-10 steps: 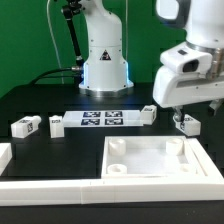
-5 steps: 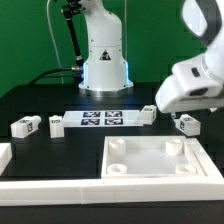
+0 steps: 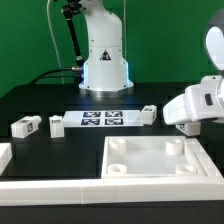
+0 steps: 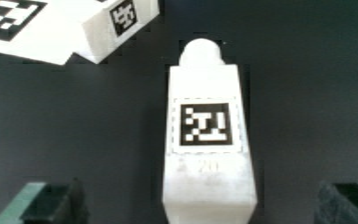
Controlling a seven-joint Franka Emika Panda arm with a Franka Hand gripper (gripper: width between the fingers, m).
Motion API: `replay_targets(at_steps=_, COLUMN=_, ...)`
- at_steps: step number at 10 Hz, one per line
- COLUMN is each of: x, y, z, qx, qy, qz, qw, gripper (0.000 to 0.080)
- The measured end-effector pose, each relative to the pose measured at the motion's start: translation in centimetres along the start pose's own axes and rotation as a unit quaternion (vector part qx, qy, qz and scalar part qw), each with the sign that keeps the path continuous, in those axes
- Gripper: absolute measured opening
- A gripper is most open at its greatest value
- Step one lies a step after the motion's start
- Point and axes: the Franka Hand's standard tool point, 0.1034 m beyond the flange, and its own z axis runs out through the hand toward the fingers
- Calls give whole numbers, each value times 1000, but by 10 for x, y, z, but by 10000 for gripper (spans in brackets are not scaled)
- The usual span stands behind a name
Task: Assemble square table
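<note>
One leg [image 4: 208,120] now lies within the lowered, wide-apart tool [image 4: 197,203].

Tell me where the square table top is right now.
In the exterior view the square table top lies flat toward that view's right, nearer the camera than the marker board and just behind the low white border wall.

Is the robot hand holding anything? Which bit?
Nothing yet. The gripper is open, its fingers on either side of a white table leg, with dark gaps between, not touching it.
</note>
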Motion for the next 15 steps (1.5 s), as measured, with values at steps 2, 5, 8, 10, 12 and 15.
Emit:
replay_targets(at_steps=2, x=2, y=-1, z=17, qx=1, qy=1, qz=0, qw=1000, gripper=648)
replay_targets(at_steps=5, x=0, y=-5, z=33, qx=0, qy=-10, qz=-3, qw=1000, gripper=621)
replay_targets(at_steps=8, x=0, y=-5, z=33, qx=-1, qy=-10, qz=-3, qw=1000, gripper=326)
replay_targets(at_steps=10, x=0, y=-5, z=33, qx=-1, qy=-10, qz=-3, qw=1000, gripper=288)
replay_targets(at_steps=12, x=0, y=-5, z=33, qx=-1, qy=-10, qz=-3, qw=1000, gripper=289)
replay_targets(at_steps=15, x=-5, y=0, z=26, qx=-1, qy=-15, qz=-18, qw=1000, gripper=289)
